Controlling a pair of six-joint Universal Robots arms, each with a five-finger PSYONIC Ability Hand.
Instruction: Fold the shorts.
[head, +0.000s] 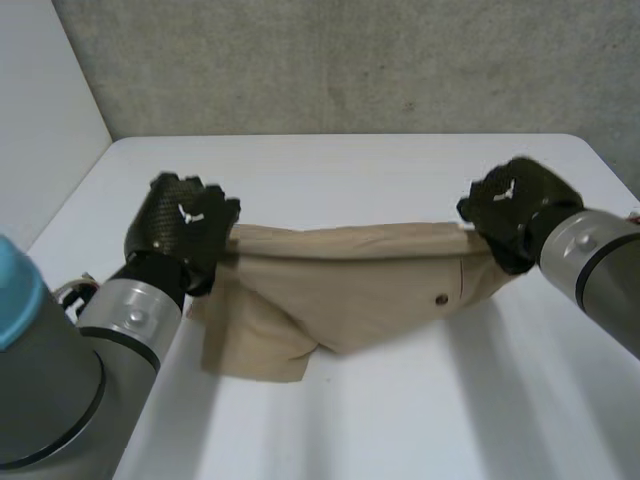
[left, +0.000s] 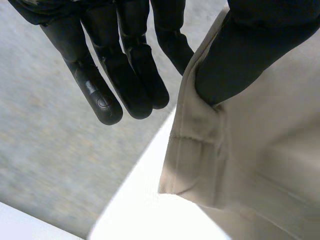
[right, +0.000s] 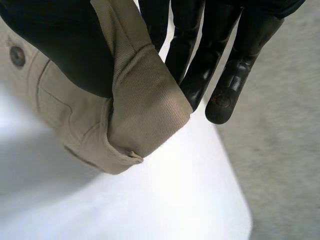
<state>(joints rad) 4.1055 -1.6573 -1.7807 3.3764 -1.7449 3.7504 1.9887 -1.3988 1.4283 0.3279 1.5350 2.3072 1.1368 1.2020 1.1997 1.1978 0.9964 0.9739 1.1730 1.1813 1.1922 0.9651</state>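
A white desk (head: 400, 170) spans the scene. Beyond its far edge rises a grey concrete wall (head: 350, 60). A pale panel (head: 40, 120) stands at left.

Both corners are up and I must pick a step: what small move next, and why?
Probably bring both hands level toward the robot and down, laying the held edge over the rest. The left hand and right hand each pinch one end of the shorts, stretched between them, while the lower part sags onto the table.
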